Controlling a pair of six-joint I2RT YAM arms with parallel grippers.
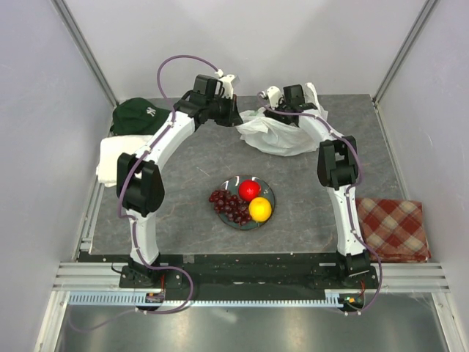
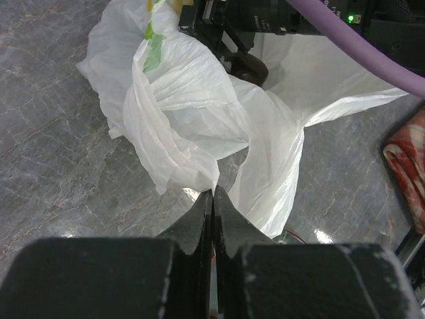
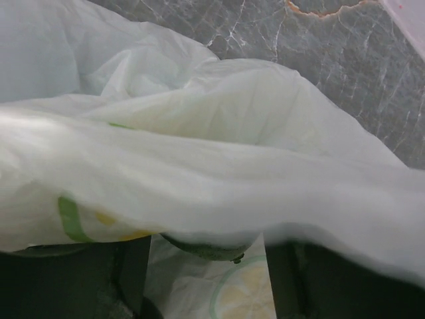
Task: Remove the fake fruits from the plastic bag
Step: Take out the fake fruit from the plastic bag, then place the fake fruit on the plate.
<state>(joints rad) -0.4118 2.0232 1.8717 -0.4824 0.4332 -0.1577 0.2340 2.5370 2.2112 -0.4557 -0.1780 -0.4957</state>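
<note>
**Green fruit left in bag**

Bag (image 1: pixel 282 136) lies at far side of table (image 1: pixel 183 169). Grapes (image 1: pixel 229 205), apple (image 1: pixel 249 189) and yellow fruit (image 1: pixel 260 209) sit on plate (image 1: pixel 272 193). Right gripper (image 3: pixel 206 269) is spread around green fruit (image 3: pixel 206 250) under the film. Left gripper (image 2: pixel 212 199) is pressed together at bag edge. Risk: closing pinches film too and drags the bag.

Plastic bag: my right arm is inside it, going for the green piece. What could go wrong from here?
1. The left gripper has its jaws shut on only a thin corner of the plastic bag. That corner could slip out and the mouth could sag.
2. Film drapes across the right gripper and hides most of the green piece. The open jaws might close on film too and drag the bag along.
</note>
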